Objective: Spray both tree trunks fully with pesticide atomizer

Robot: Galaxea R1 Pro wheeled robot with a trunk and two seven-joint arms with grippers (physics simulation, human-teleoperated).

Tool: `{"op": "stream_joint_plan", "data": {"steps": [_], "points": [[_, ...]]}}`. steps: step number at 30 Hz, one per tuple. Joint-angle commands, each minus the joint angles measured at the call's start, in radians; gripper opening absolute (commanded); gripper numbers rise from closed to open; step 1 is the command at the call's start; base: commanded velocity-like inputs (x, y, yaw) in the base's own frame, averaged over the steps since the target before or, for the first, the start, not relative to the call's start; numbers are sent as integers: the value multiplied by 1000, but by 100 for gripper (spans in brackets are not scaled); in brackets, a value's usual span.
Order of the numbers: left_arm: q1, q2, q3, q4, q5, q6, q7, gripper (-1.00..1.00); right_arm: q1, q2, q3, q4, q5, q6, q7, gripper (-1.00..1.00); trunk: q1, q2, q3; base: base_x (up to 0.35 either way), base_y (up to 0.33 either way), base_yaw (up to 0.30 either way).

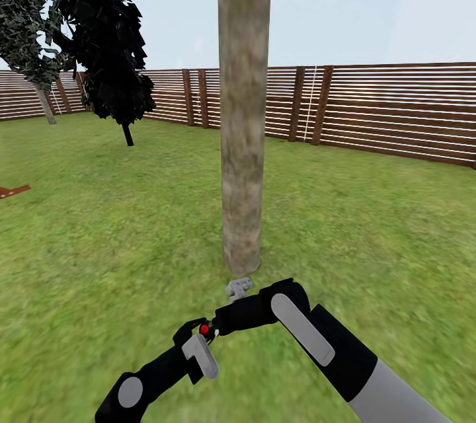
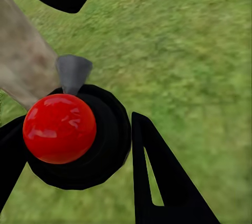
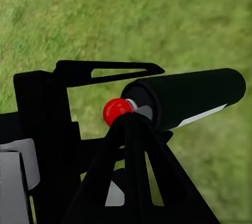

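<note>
Our left gripper (image 2: 79, 124) pinches the pesticide atomizer (image 2: 100, 150), with one finger on each side of its round black body. In the head view the left gripper (image 1: 197, 338) sits low over the grass (image 1: 99, 244), just in front of the foot of the tree trunk (image 1: 243, 112). The right gripper (image 3: 128, 121) has its fingers pressed together with nothing between them. Its tip is at the red knob (image 3: 116, 111) of the bottle, but we cannot tell whether it touches.

We judge that the picking up is done and the spraying of this trunk is the step in hand. The grey nozzle (image 2: 73, 72) points past the trunk (image 2: 21, 61), toward the right gripper. The next move, we think, calls for turning the aim onto the trunk and raising it slowly along the bark, and going around it, before we go to the other tree.

The atomizer (image 3: 189, 95) is a slim dark cylinder with a pale stripe along one side and a shiny red knob at the end. The bark looks mottled grey-brown.
</note>
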Motion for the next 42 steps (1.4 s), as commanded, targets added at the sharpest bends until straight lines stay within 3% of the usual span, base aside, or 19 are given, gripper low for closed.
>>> {"op": "stream_joint_plan", "data": {"steps": [1,42], "points": [[-1,1,-2,-2,-4,5,0,-100,-1,-1,2,-1,-10,1,-10,-100,0,0,-1,0,0,0],[1,-7,0,-22,-3,6,-20,-100,-1,0,2,16,-9,-1,-10,-100,0,0,-1,0,0,0]]}}
